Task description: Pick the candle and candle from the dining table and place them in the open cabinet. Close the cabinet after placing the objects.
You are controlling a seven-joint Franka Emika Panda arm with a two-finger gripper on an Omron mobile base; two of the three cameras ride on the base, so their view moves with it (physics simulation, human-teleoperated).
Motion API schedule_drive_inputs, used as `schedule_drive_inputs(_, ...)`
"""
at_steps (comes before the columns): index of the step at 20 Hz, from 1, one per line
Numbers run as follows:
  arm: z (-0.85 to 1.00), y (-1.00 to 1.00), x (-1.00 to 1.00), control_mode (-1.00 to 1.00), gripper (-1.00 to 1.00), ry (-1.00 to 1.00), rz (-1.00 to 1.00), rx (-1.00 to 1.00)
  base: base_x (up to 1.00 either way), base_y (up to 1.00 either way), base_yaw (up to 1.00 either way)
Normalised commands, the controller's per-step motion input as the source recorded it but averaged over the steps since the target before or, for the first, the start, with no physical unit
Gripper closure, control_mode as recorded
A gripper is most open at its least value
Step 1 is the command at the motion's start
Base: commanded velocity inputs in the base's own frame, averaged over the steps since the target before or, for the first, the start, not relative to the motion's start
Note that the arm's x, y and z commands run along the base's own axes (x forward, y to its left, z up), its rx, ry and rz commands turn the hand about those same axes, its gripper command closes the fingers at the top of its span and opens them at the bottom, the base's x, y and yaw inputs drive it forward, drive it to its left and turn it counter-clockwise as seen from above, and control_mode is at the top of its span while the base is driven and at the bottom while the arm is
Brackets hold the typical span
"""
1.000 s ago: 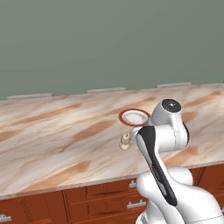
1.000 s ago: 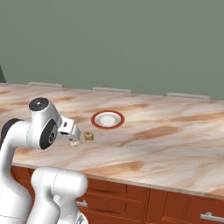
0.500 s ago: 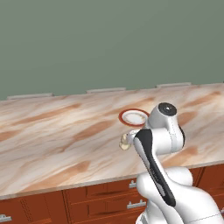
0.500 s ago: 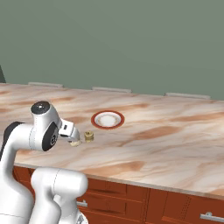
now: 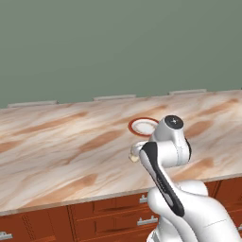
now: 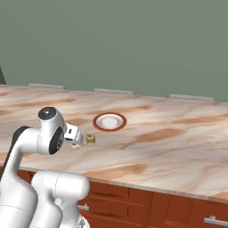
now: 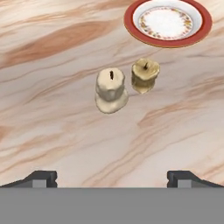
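I have the gripper [image 7: 112,177] hanging above the dining table [image 7: 52,131], its two dark tips spread wide with nothing between them. Both candles stand on the marble just ahead of it.

In the hand view, the cream candle [image 7: 111,90] sits at about twelve o'clock from the midpoint of the tips, almost dead on the centreline. The tan candle [image 7: 145,75] stands just beside it at roughly one o'clock, a little farther out. They look apart but very near; from this angle I can't be sure whether their bases touch. Beyond them, at about one o'clock again, lies the red-rimmed plate [image 7: 167,22], clear of both candles.

My judgement is that the cream one is the natural first pick: it is nearer and better centred. Both candles stand upright, long axis pointing up at the camera, wick marks visible on top, so a straight descent should bracket the cream one. The tight gap to the tan candle is what I'd watch, as one finger has to pass on that side.

From the right base view, the cream candle [image 6: 76,145] and tan candle [image 6: 90,139] sit just past the wrist, with the plate [image 6: 109,121] behind.

I see no labels, brands or writing anywhere; the plate carries only a speckled pattern.
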Motion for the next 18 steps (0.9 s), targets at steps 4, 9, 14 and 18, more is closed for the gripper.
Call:
schedule_drive_inputs(4, -0.33, 0.05, 0.35, -1.0, -1.0, 0.0, 0.0, 0.0, 0.0, 0.0, 0.0)
schedule_drive_inputs(9, -0.31, 0.04, 0.35, -1.0, -1.0, 0.0, 0.0, 0.0, 0.0, 0.0, 0.0)
schedule_drive_inputs(14, -0.22, 0.06, 0.22, -1.0, -1.0, -0.03, 0.01, 0.0, 0.0, 0.0, 0.0)
schedule_drive_inputs(18, -0.36, 0.03, 0.19, -1.0, -1.0, -0.02, 0.01, 0.0, 0.0, 0.0, 0.0)
